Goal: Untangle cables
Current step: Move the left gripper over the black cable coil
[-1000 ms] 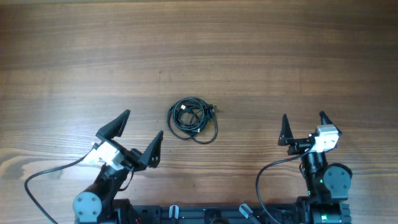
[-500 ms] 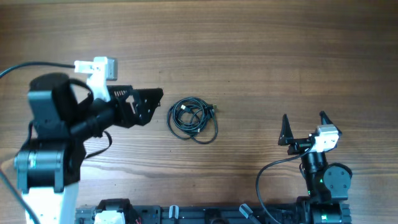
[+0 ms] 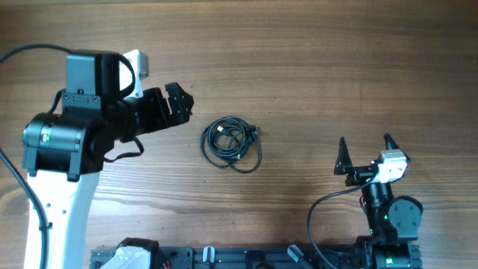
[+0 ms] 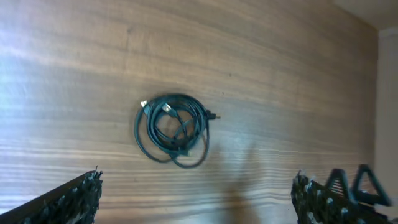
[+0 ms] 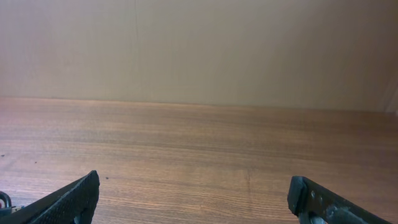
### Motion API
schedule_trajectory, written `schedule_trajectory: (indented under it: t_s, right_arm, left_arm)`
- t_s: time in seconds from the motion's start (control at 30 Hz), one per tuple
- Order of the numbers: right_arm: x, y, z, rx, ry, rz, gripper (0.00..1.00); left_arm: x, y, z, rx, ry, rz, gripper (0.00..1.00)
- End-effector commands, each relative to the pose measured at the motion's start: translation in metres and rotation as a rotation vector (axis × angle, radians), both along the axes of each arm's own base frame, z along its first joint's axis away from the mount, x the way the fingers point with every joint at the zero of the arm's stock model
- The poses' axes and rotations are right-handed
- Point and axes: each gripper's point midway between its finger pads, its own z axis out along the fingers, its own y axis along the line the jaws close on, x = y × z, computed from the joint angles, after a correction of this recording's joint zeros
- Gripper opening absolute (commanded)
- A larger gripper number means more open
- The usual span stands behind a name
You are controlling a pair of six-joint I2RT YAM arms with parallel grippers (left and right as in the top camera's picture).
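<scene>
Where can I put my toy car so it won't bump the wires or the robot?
The far strip of the table is bare, beyond the cables. So is the patch between the cables and the right gripper. It's crowded on the left, where the left gripper hangs near the cables, and along the near edge.

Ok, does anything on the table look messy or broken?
Only the cables look messy. They are thin black cords wound into one small looped tangle near the middle of the wooden table, with little plug ends poking out. Nothing looks spilled or broken, and nothing is touching them.
</scene>
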Motion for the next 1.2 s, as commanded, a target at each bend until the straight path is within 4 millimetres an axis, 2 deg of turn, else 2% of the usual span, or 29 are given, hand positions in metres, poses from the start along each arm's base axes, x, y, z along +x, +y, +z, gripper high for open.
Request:
schedule_trajectory:
  t_s: [0.0, 0.1, 0.17, 0.27, 0.37, 0.5, 0.6, 0.87, 1.0, 1.17]
  right_arm:
    - [0.000, -0.001, 0.002, 0.012, -0.006, -0.010, 1.00]
    - [0.000, -0.001, 0.002, 0.012, -0.006, -0.010, 1.00]
    - [0.000, -0.001, 0.002, 0.012, -0.006, -0.010, 1.00]
    - [0.000, -0.001, 0.002, 0.012, -0.006, -0.010, 1.00]
    - [0.000, -0.001, 0.002, 0.012, -0.006, -0.010, 1.00]
    - [0.000, -0.001, 0.002, 0.012, -0.006, -0.010, 1.00]
    - [0.000, -0.001, 0.002, 0.012, -0.006, -0.010, 1.00]
    - [0.000, -0.001, 0.002, 0.012, -0.006, -0.010, 1.00]
    - [0.000, -0.001, 0.002, 0.012, -0.006, -0.010, 1.00]
    - [0.000, -0.001, 0.002, 0.012, -0.006, -0.010, 1.00]
  left_arm:
    - [-0.005, -0.013, -0.005, -0.071, 0.089, 0.013, 1.00]
    - [-0.008, -0.026, -0.030, -0.045, 0.212, -0.028, 1.00]
    - [-0.002, -0.032, -0.042, -0.028, 0.245, -0.043, 1.00]
    - [0.014, -0.028, -0.072, 0.072, 0.312, -0.023, 1.00]
    - [0.020, -0.029, -0.098, 0.103, 0.396, -0.029, 1.00]
    - [0.019, -0.030, -0.110, 0.126, 0.437, -0.074, 1.00]
    - [0.014, -0.042, -0.113, 0.146, 0.433, -0.114, 1.00]
    - [0.011, -0.038, -0.151, 0.169, 0.484, -0.100, 1.00]
    - [0.020, -0.038, -0.165, 0.180, 0.490, -0.091, 1.00]
    - [0.022, -0.038, -0.189, 0.199, 0.563, -0.091, 1.00]
